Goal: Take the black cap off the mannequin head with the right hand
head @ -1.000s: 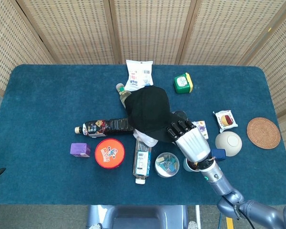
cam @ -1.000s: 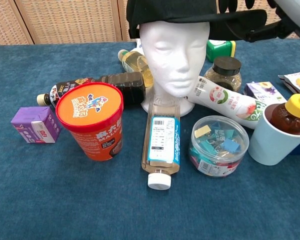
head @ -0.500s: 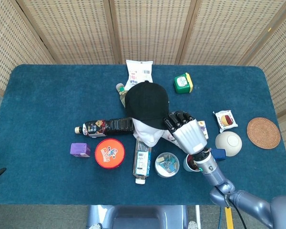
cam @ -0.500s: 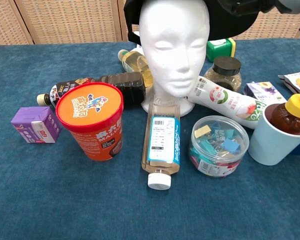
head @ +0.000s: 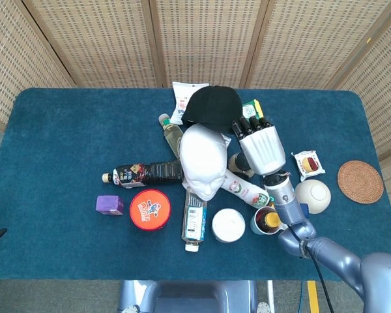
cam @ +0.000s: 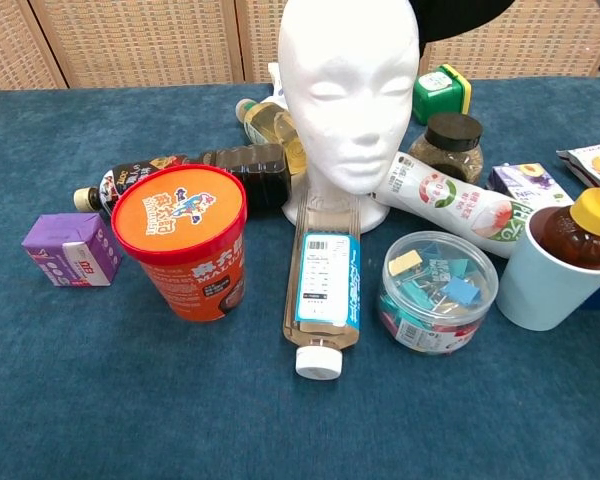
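The white mannequin head (head: 202, 160) (cam: 348, 95) stands bare at the table's middle. The black cap (head: 213, 105) hangs in the air behind and above it, held at its brim by my right hand (head: 260, 145). In the chest view only a sliver of the cap (cam: 458, 14) shows at the top edge, right of the head. Only the fingertips of my left hand are in view, at the left edge of the head view.
Around the head lie a dark bottle (head: 143, 173), a clear bottle (head: 193, 220), an orange-lidded tub (head: 149, 208), a clip jar (head: 228, 225), a purple box (head: 109, 204), a green box (cam: 439, 92) and a honey bottle in a cup (cam: 565, 265). A bowl (head: 312, 195) and coaster (head: 360, 181) sit right.
The cap came off the mannequin head. My right hand lifted it up and away toward the back of the table, leaving the head bare.
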Controlling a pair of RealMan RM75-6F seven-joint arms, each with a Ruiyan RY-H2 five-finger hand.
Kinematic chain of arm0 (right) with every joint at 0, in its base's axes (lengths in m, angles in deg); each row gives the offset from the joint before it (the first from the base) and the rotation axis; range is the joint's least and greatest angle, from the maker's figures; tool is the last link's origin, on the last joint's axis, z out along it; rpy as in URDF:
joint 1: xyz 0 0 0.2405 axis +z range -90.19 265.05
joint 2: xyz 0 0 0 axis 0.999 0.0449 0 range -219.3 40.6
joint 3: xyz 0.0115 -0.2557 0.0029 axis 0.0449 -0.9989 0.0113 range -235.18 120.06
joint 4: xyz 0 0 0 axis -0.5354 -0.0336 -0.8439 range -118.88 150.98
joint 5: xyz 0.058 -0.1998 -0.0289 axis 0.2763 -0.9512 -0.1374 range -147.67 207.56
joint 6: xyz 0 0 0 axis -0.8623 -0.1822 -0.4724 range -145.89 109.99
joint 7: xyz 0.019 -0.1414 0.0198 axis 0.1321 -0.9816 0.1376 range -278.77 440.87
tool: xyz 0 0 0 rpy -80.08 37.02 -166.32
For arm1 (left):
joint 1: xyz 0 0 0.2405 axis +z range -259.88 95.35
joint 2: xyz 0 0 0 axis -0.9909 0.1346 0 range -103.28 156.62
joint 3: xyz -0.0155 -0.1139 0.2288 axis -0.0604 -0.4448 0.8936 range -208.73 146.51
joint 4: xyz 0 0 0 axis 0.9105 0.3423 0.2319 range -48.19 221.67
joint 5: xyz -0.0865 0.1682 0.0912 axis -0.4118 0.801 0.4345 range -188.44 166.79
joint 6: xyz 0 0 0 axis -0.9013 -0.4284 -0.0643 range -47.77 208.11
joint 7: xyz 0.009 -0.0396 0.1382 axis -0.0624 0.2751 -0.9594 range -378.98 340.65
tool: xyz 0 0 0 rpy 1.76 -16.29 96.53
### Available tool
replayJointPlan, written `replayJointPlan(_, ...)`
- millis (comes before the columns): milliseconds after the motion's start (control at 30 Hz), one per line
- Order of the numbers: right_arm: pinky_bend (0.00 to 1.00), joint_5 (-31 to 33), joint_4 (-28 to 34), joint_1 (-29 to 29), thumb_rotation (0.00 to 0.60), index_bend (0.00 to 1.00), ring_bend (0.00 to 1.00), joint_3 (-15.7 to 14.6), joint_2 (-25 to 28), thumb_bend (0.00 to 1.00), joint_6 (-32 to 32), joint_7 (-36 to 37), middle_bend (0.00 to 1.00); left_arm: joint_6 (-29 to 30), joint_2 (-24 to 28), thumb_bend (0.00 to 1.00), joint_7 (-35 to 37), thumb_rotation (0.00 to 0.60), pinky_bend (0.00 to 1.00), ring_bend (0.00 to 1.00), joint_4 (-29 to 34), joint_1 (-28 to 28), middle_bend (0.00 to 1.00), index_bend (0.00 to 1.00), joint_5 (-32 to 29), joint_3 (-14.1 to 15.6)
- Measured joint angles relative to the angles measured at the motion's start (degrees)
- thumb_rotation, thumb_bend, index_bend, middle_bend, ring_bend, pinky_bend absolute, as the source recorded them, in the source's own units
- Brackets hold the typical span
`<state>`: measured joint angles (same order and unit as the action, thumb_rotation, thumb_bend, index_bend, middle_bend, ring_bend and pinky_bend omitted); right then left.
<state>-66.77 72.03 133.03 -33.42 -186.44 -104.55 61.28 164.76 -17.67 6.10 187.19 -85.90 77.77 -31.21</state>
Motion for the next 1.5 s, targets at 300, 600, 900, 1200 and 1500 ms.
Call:
replayJointPlan(300, 0.81, -3.3, -3.4, 0.0, 0.600, 0.68, 0.68, -4.8, 9.3, 0.53, 0.6, -0.2, 0.72, -0.1, 0.0, 0.12, -0.4, 0.600, 0.06, 0.00, 0.1, 0.0, 0.00, 0.16, 0.4, 0.2)
replayJointPlan(600, 0.81, -6.1, -6.4, -2.4, 0.600, 0.69, 0.68, -13.2, 12.5, 0.53, 2.7, 2.1, 0.72, -0.2, -0.4, 0.12, -2.4, 0.600, 0.06, 0.00, 0.9, -0.1, 0.00, 0.16, 0.7, 0.3)
replayJointPlan(900, 0.81, -5.9, 2.3, -3.7, 0.600, 0.69, 0.68, -16.3, 15.1, 0.53, 6.9, -1.9, 0.72, -0.6, -0.2, 0.12, -2.2, 0.600, 0.06, 0.00, 1.0, -0.3, 0.00, 0.16, 0.9, 0.5)
replayJointPlan(1200, 0.81, -3.4, 15.6, -5.4, 0.600, 0.68, 0.69, -17.4, 20.2, 0.51, 11.0, -8.7, 0.70, -0.1, 0.0, 0.12, -0.8, 0.600, 0.06, 0.00, 0.4, 0.0, 0.00, 0.16, 1.2, 0.6)
replayJointPlan(1500, 0.69, -1.6, 26.1, -7.7, 0.600, 0.48, 0.66, -18.6, 26.0, 0.44, 13.1, -11.8, 0.61, 0.3, 0.2, 0.12, 0.1, 0.600, 0.06, 0.00, 0.0, 0.2, 0.00, 0.16, 1.6, 0.7)
